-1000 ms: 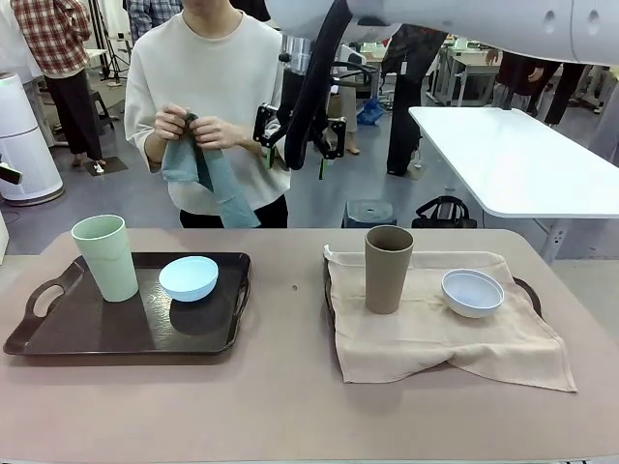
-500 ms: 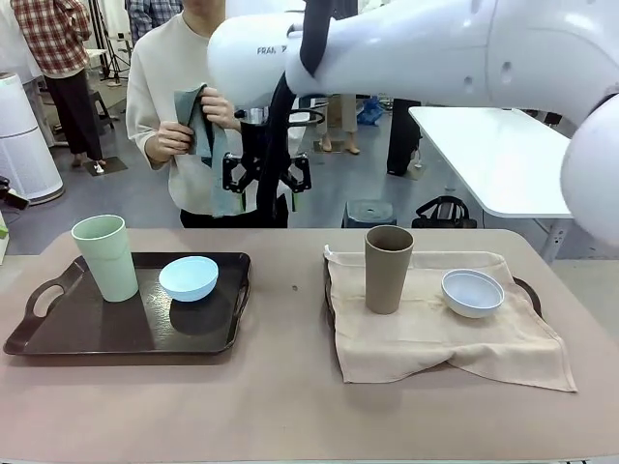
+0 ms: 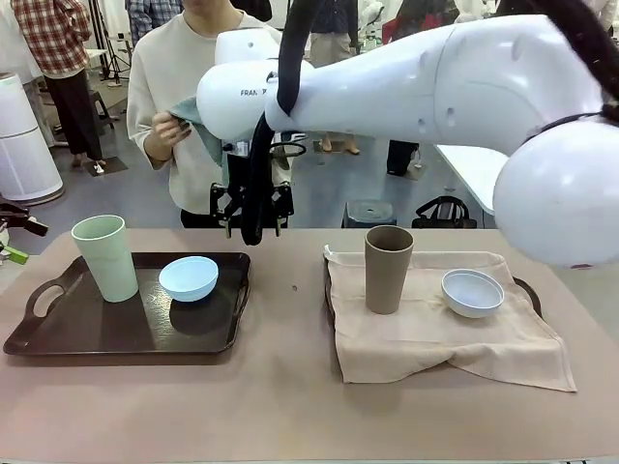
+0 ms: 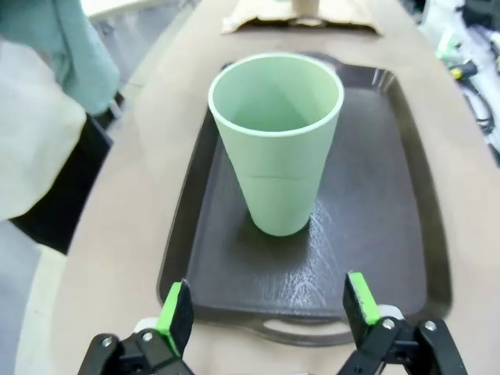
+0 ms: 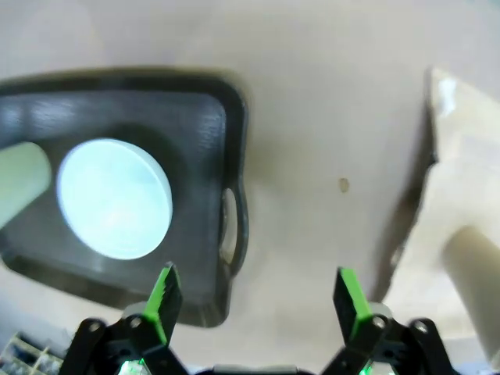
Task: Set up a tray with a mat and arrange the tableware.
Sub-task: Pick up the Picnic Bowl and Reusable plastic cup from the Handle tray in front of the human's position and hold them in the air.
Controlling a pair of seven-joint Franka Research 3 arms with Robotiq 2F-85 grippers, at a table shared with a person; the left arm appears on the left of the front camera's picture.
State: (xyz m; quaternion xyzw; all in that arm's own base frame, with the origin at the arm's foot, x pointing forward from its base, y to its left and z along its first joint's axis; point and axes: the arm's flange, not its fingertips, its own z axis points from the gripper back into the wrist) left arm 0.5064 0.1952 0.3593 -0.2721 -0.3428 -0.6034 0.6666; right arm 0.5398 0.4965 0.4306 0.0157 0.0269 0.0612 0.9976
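Tabletop (image 3: 290,396): right gripper (image 3: 253,224) has swung above the dark tray (image 3: 116,350) handle, fingers spread, as are the left gripper (image 4: 269,301) fingers; lifting the light blue bowl (image 3: 189,277) seems next.

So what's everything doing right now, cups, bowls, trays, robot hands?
left tray: no mat.
mint green tumbler: upright, empty, on left tray.
light blue bowl: upright, same tray.
mat: spread over right tray.
brown tumbler: upright on mat.
white bowl: upright on mat.
teal cloth: held in person's hand.
left gripper: open, empty.
right gripper: open, empty.
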